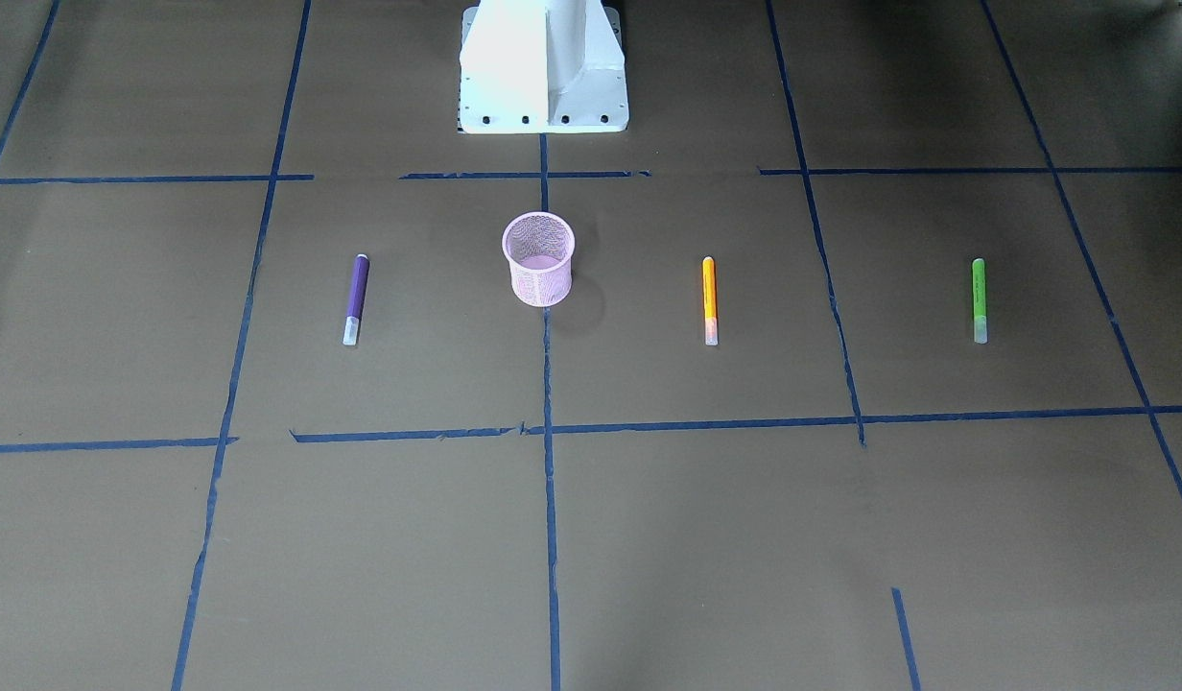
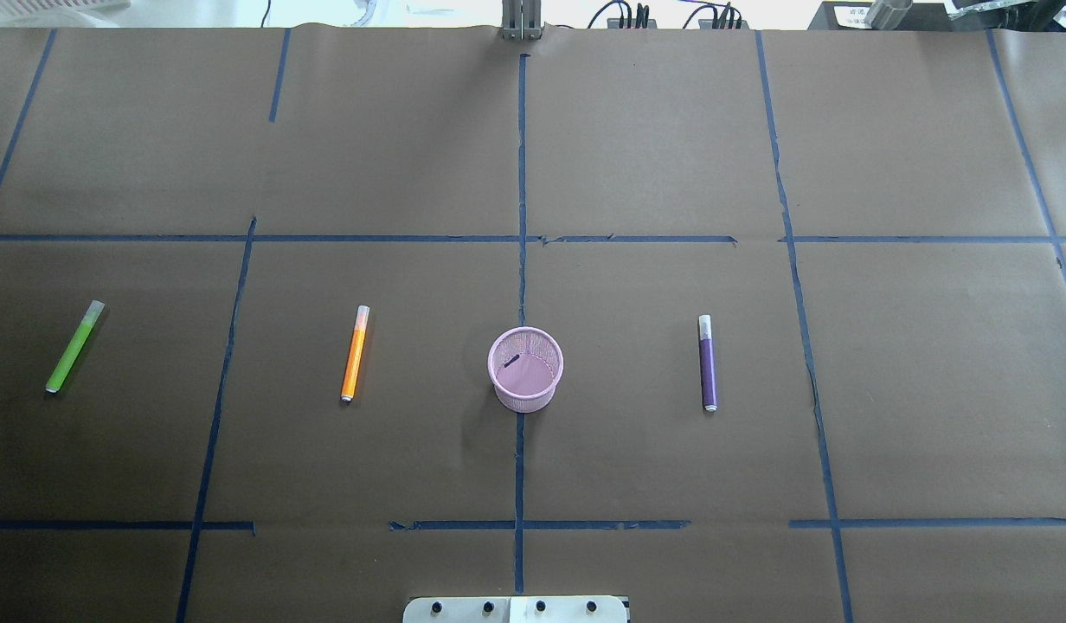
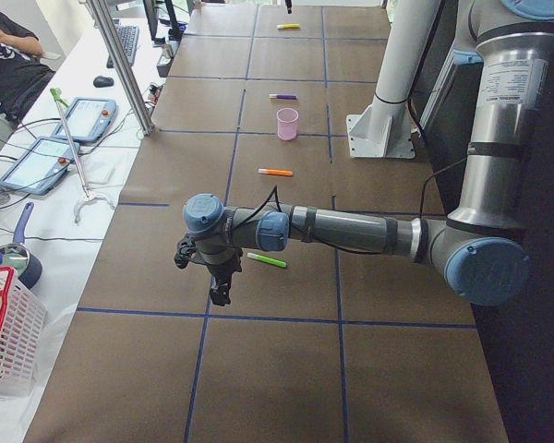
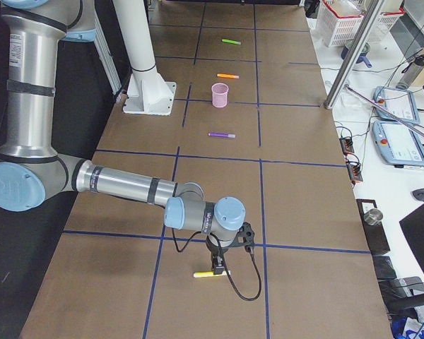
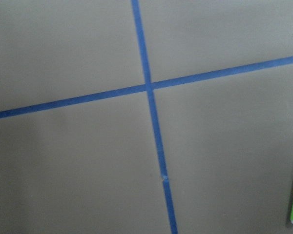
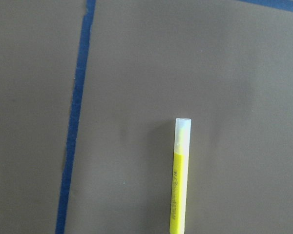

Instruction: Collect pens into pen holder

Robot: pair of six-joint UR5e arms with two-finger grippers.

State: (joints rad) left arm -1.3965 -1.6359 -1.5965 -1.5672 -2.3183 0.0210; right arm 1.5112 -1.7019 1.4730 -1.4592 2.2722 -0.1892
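Currently, listed from my left to my right.

- Left hand (image 3: 217,281): hangs over the bench (image 2: 654,130) at my left end, near the green pen (image 2: 74,346). I cannot tell whether its fingers are spread or closed.
- Green pen: flat on the bench, far left, pale cap pointing away from me.
- Orange pen (image 2: 355,353): flat, between the green pen and the pen holder (image 2: 526,401), cap pointing away from me.
- Pen holder: pink mesh cup, upright at centre on a blue tape line (image 2: 521,173).
- Purple pen (image 2: 708,363): flat, right of the pen holder and well apart from it, cap away.
- Yellow pen (image 6: 180,180): flat at my far right end.
- Right hand (image 4: 219,267): hangs just above the yellow pen. I cannot tell whether it is spread or closed.
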